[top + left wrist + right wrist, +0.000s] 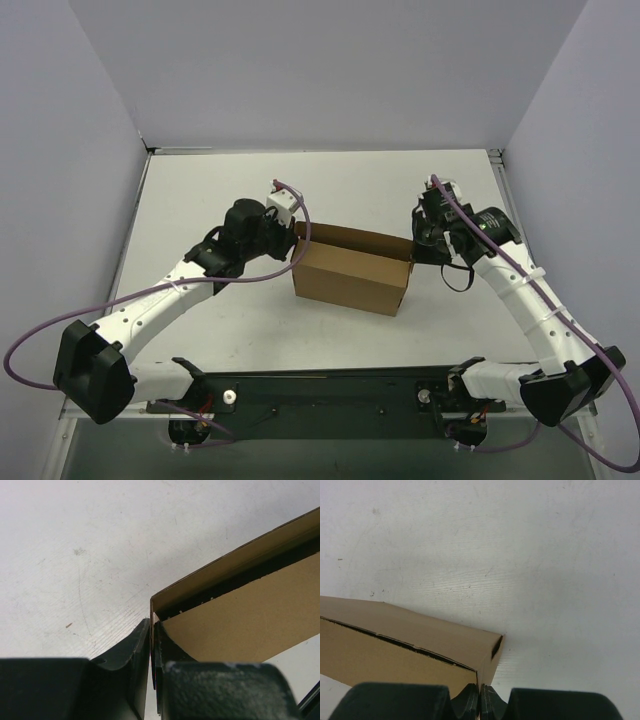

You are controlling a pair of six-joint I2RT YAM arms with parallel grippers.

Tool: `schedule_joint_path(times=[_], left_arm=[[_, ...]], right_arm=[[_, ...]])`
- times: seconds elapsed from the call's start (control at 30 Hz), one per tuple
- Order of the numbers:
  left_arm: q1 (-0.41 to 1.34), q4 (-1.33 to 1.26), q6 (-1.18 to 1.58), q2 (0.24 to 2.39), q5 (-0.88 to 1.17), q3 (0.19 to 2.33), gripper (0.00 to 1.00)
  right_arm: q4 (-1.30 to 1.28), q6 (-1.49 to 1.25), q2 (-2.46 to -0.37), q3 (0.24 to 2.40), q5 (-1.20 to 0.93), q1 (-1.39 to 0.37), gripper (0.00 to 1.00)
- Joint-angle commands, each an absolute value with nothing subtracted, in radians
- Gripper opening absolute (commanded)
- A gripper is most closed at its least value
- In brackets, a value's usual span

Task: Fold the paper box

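— what's the left tool (151,630) doing?
— it's clenched on the paper box (350,278). its two black fingers (132,650) pinch a thin upright cardboard wall at the box's left end, one finger on each side, with hardly any gap between them.
— and the right tool (480,692)?
— much the same at the other end. its jaws are pressed together on the cardboard edge at the right-hand corner, and the sheet runs down between the fingertips.
— so each arm has one end?
— yes. the left arm reaches in from the left, the right arm from the right, and the box sits between them.
— where's the box exactly?
— it rests on the white counter (220,190), about the middle, with a long side facing the arm bases. it's plain brown and roughly rectangular. the top is open, and the far wall stands a bit higher than the near one.
— can you see inside?
— only a dark slit between the panels, from the wrist views.
— what's around it?
— grey walls (330,70) on three sides of the counter.
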State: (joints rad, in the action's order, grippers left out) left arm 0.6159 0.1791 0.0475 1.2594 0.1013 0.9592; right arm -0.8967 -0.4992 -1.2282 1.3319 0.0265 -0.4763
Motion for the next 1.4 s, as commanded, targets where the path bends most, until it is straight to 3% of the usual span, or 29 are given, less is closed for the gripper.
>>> schedule_joint_path(times=[0.0, 0.77, 1.37], left_arm=[[0.640, 0.229, 0.057, 1.250, 0.104, 0.943, 0.17], [0.655, 0.236, 0.057, 1.258, 0.084, 0.943, 0.17], [0.661, 0.241, 0.057, 1.261, 0.071, 0.946, 0.17]], right_arm=[[-0.877, -0.541, -1.233, 1.373, -0.040, -0.469, 0.00], [-0.839, -0.583, -1.172, 1.321, -0.051, -0.445, 0.00], [-0.788, -0.621, -1.060, 1.114, -0.032, -0.449, 0.00]])
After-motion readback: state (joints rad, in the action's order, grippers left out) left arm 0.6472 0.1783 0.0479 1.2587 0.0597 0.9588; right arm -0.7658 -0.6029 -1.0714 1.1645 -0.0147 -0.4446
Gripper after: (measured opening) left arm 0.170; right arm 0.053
